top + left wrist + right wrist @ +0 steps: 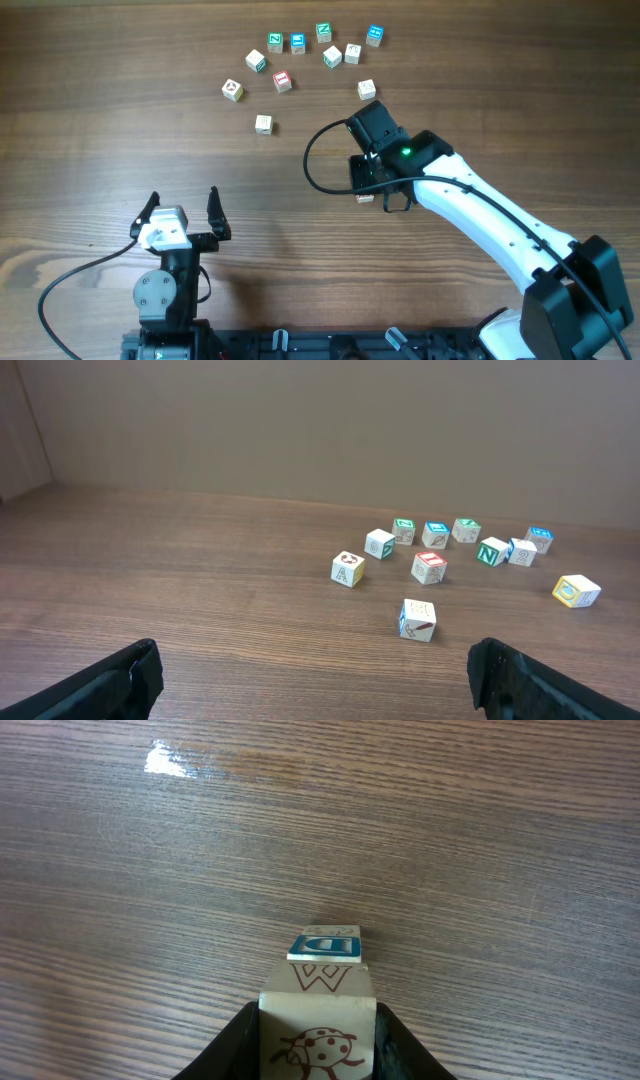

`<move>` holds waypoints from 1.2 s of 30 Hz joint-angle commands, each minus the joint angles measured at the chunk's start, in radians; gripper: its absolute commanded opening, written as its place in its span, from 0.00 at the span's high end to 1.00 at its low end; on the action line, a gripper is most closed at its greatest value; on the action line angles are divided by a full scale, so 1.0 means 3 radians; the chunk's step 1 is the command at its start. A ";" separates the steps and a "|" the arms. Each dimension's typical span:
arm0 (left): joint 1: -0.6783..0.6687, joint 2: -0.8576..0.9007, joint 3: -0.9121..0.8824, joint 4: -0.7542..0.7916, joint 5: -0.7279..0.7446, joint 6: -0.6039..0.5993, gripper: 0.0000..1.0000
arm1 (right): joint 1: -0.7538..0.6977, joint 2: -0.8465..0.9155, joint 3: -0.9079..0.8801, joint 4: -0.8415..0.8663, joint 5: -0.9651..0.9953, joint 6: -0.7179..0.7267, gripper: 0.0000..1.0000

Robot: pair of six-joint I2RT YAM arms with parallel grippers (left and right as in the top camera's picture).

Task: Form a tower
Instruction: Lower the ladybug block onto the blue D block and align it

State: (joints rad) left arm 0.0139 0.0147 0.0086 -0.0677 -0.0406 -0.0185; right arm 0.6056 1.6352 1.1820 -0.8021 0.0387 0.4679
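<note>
Tower (323,947) is pinched at its ladybug cube (318,1020) by right end effector (318,1045); left end effector (310,670) spread.

The black left tool (183,208) sits at the lower left, jaws spread wide. The white right arm (490,225) slants from lower right to centre, where the black right tool (318,1045) clamps the narrow pale wooden tower (320,982).
</note>
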 commanded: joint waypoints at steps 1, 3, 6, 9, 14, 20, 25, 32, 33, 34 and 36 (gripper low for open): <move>0.0019 -0.0017 -0.0010 -0.0001 -0.0043 0.0061 0.00 | 0.0000 0.0128 -0.0043 0.0070 0.0055 0.0034 0.69; 0.0019 -0.0017 -0.0010 -0.0001 -0.0043 0.0061 0.00 | -0.0001 0.0174 -0.0043 0.0085 0.0053 0.0036 0.69; 0.0019 -0.0017 -0.0009 -0.0001 -0.0043 0.0061 0.00 | 0.0000 0.0173 -0.0043 0.0083 0.0043 0.0036 0.68; 0.0019 -0.0017 -0.0010 -0.0001 -0.0043 0.0061 0.00 | 0.0000 0.0173 -0.0043 0.0028 0.0043 0.0055 0.68; 0.0019 -0.0017 -0.0010 -0.0001 -0.0043 0.0061 0.00 | 0.0000 0.0173 -0.0043 0.0018 -0.0045 0.0108 0.68; 0.0019 -0.0017 -0.0009 -0.0001 -0.0043 0.0061 0.00 | 0.0000 0.0173 -0.0043 0.0013 -0.0071 0.0103 0.67; 0.0019 -0.0017 -0.0010 -0.0001 -0.0043 0.0061 0.00 | 0.0000 0.0173 -0.0043 0.0006 -0.0132 0.0097 0.65; 0.0019 -0.0017 -0.0010 -0.0001 -0.0043 0.0061 0.00 | 0.0000 0.0173 -0.0043 -0.0009 -0.0130 0.0094 0.62; 0.0019 -0.0017 -0.0010 -0.0001 -0.0043 0.0061 0.00 | 0.0000 0.0173 -0.0043 -0.0009 -0.0128 0.0093 0.61; 0.0019 -0.0017 -0.0010 -0.0001 -0.0043 0.0061 0.00 | 0.0000 0.0173 -0.0043 -0.0009 -0.0118 0.0089 0.61; 0.0019 -0.0017 -0.0010 -0.0001 -0.0043 0.0061 0.00 | 0.0000 0.0173 -0.0043 -0.0008 -0.0120 0.0031 0.61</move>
State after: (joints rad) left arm 0.0143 0.0147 0.0086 -0.0677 -0.0406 -0.0189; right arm 0.6056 1.6798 1.1801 -0.8032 0.0151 0.4862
